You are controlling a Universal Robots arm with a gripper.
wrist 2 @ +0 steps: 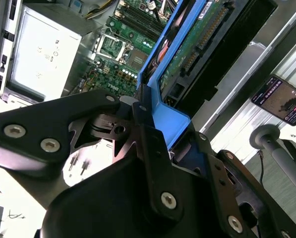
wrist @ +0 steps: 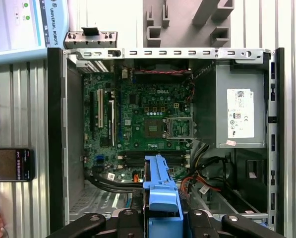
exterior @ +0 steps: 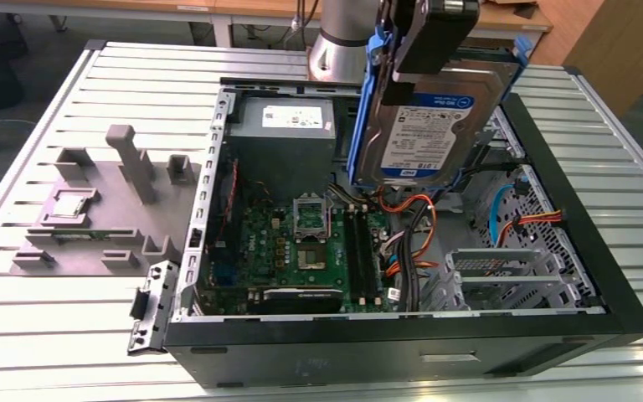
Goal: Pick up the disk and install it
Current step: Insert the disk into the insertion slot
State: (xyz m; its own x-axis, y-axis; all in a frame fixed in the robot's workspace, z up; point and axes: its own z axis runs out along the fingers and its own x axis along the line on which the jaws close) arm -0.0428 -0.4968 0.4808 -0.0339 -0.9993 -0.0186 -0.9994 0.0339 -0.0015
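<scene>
The end effector (exterior: 414,46) is pinched on the disk (exterior: 434,117), gripping the blue plastic carrier (wrist: 162,191) that frames the drive. In the second wrist view its matte black fingers (wrist 2: 155,153) clamp the carrier's rim, and the drive's green circuit-board underside lies beyond them. In the exterior view the disk hangs upright in the air, showing its flat silver-grey face with the white and blue label. It is over the open black computer case (exterior: 573,306), at about 1 o'clock from the green motherboard (exterior: 299,243). A boxy grey power supply (exterior: 282,121) sits at 12 o'clock from the motherboard, and a perforated bare-metal drive cage (exterior: 501,272) at 3 o'clock. The case rests on a ribbed metal worktop (exterior: 54,335), with a grey moulded fixture (exterior: 110,209) at 9 o'clock from the case.
</scene>
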